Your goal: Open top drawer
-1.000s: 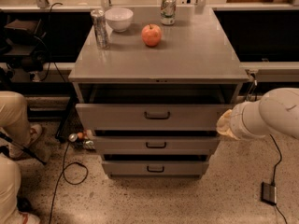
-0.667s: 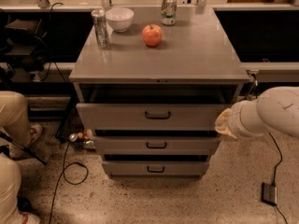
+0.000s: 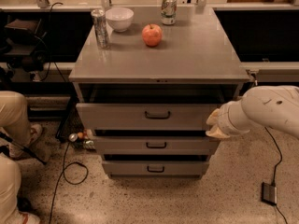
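The top drawer [image 3: 121, 116] is the widest grey front of three, with a small black bar handle [image 3: 157, 115] at centre. It stands pulled out a little, with a dark gap under the cabinet top. My white arm comes in from the right; my gripper [image 3: 213, 125] sits at the drawer front's right end, its open fingertips in view. The two shorter drawers [image 3: 154, 145] lie below.
On the grey cabinet top [image 3: 187, 55] stand a silver can [image 3: 100, 28], a white bowl [image 3: 119, 18], a red apple [image 3: 152, 34] and another can [image 3: 168, 8]. A person's legs [image 3: 14, 125] are at the left. Cables and small cans [image 3: 77, 139] lie on the floor.
My arm has shifted slightly left and down at the drawer's right end. The drawer looks about as far out as before.
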Motion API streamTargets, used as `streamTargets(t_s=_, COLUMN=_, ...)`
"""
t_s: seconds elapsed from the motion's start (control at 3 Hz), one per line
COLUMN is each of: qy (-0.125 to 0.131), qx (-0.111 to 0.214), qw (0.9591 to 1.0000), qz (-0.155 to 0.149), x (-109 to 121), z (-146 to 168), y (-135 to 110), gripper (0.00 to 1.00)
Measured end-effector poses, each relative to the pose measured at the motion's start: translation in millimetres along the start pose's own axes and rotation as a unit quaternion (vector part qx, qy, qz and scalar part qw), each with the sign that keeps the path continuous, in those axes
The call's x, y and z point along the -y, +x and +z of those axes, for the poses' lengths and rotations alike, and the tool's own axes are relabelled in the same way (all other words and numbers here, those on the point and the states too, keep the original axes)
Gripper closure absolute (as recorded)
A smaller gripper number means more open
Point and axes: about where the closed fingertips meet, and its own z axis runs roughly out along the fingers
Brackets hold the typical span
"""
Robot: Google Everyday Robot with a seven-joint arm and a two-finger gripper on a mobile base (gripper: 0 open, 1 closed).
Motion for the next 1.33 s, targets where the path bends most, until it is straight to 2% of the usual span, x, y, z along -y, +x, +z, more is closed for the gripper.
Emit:
streamTargets(t_s=0.33, qy=0.006, qx=0.004, qw=0.9999, qz=-0.01, x=8, z=14, y=0, gripper=0.02)
streamTargets(t_s=1.0, qy=0.012, qx=0.033, qw=0.9992, qz=-0.021, x=31, z=51, y=-5, gripper=0.0)
streamTargets(t_s=1.33, qy=-0.005, qx=0.036, qw=0.9989, qz=-0.03, x=34, z=72, y=-9, gripper=0.0)
